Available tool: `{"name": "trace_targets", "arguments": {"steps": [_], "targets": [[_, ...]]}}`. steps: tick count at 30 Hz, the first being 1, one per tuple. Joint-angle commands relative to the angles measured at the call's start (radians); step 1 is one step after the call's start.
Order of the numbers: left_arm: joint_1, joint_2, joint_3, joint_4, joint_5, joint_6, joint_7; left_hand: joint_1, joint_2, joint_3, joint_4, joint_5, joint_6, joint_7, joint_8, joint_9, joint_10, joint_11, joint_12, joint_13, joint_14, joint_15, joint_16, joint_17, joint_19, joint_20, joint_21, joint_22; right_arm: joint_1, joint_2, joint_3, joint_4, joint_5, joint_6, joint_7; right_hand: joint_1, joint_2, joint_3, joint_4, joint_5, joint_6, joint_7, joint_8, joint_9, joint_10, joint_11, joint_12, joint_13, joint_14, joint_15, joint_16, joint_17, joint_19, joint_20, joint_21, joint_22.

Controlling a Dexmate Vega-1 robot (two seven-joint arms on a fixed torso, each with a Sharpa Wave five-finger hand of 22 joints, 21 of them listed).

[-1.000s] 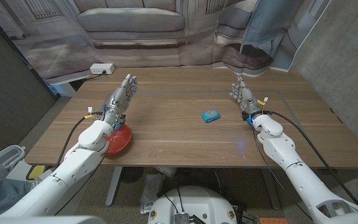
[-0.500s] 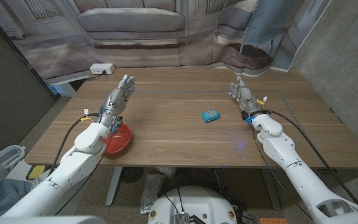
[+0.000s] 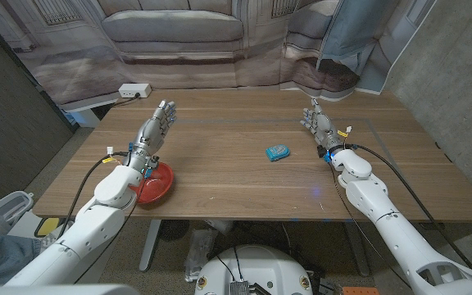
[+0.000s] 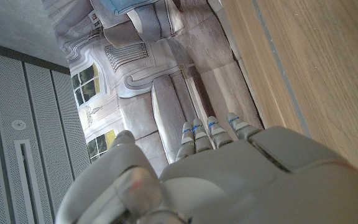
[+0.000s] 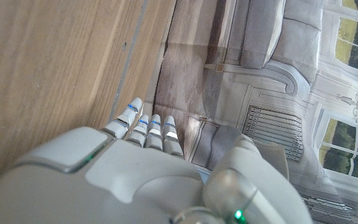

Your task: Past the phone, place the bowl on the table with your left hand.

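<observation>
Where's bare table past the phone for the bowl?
Bare wood runs beyond the phone to the far edge, between the left robot hand and the right robot hand. It is tighter at the near left edge, where the bowl sits under the left wrist.

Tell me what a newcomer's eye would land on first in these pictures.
The red bowl stands out most, sitting near the table's front edge on the robot's left, partly under the left arm. Next is the small blue phone lying alone near the middle of the wooden table. The left hand and right hand flank them, fingers straight, holding nothing.
</observation>
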Motion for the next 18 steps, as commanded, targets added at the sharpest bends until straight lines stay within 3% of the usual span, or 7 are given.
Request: {"name": "trace_targets", "arguments": {"steps": [1, 18], "targets": [[0.036, 0.013, -0.020, -0.016, 0.014, -0.006, 0.012, 0.010, 0.001, -0.004, -0.003, -0.007, 0.010, -0.004, 0.004, 0.002, 0.010, -0.001, 0.003, 0.006, 0.015, -0.003, 0.002, 0.005, 0.006, -0.044, 0.007, 0.004, 0.004, -0.001, -0.013, -0.009, -0.010, -0.008, -0.005, 0.003, 0.007, -0.002, -0.002, -0.002, 0.010, 0.000, 0.007, 0.002, 0.004, 0.001, -0.005, 0.006, 0.006, 0.001, 0.003, 0.005, 0.007, -0.045, -0.004, 0.005], [0.121, 0.041, -0.081, -0.070, 0.030, -0.016, 0.032, 0.013, 0.001, -0.008, -0.004, -0.007, 0.023, -0.005, 0.002, 0.002, 0.025, -0.001, 0.002, 0.006, 0.033, -0.002, 0.003, 0.005, 0.017, -0.042, 0.007, 0.004, 0.004, 0.004, -0.020, -0.017, -0.016, -0.020, -0.021, 0.003, 0.008, -0.003, -0.003, -0.004, 0.010, 0.000, 0.007, 0.002, 0.004, 0.000, -0.007, 0.006, 0.007, 0.003, 0.001, 0.005, 0.009, -0.045, -0.009, 0.005]]}}
